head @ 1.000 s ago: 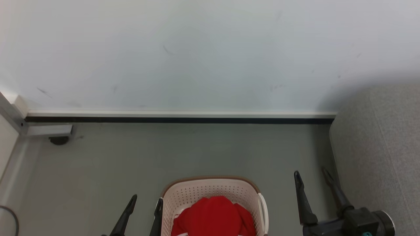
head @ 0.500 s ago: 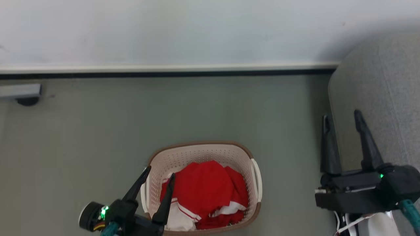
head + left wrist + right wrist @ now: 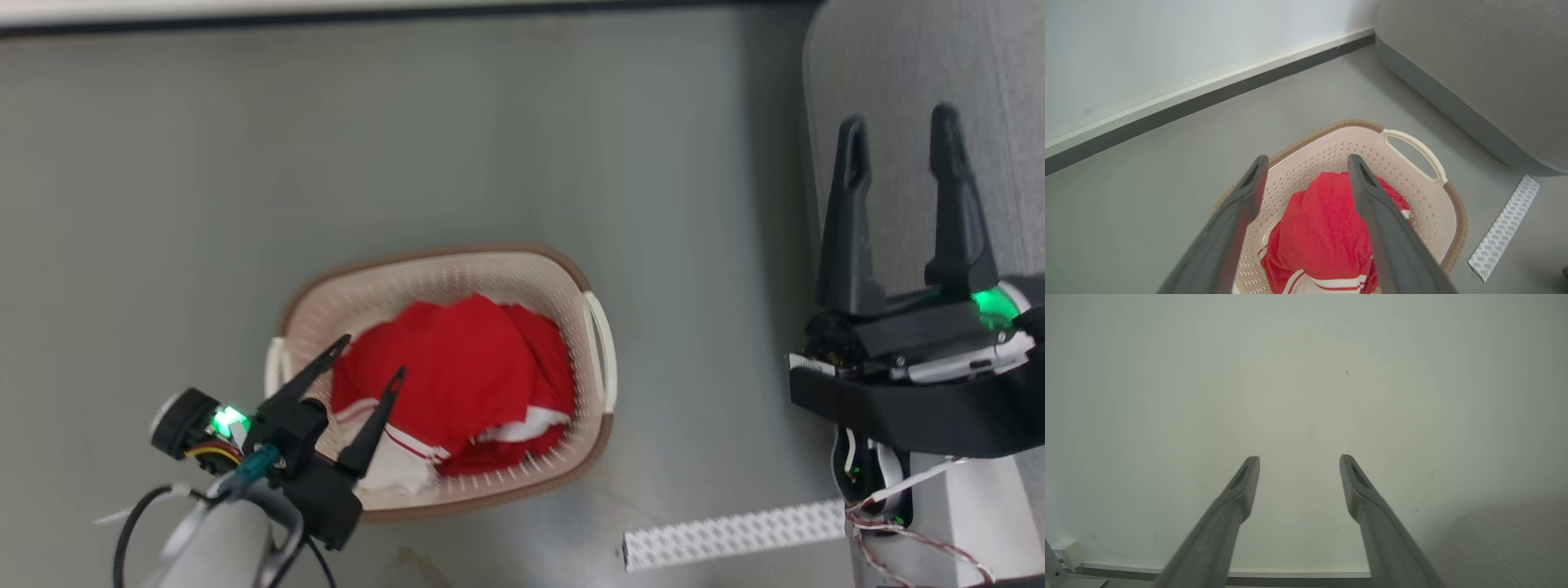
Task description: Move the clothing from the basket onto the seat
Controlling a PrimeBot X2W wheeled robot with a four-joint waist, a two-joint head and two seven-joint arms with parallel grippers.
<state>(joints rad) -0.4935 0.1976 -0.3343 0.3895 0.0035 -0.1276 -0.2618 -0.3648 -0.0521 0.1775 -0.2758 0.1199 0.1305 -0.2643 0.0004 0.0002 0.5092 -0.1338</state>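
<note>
The red clothing with its white striped band lies heaped in the cream basket on the floor, and the left wrist view shows the clothing inside the basket from above. My left gripper hangs open over the basket's left end, above the fabric, nothing between its fingers. My right gripper stands open at the right, by the front edge of the grey seat. In the right wrist view the right gripper points at the wall, with the seat at lower right.
The basket rests on a grey floor beside the seat. A white perforated strip lies on the floor right of the basket. The wall's dark skirting runs behind. A pale cable-wrapped part of my body shows at lower right.
The head camera has tilted down, so basket and seat slide up the picture. My left gripper has come over the basket's left end. The right gripper has moved level beside the seat.
</note>
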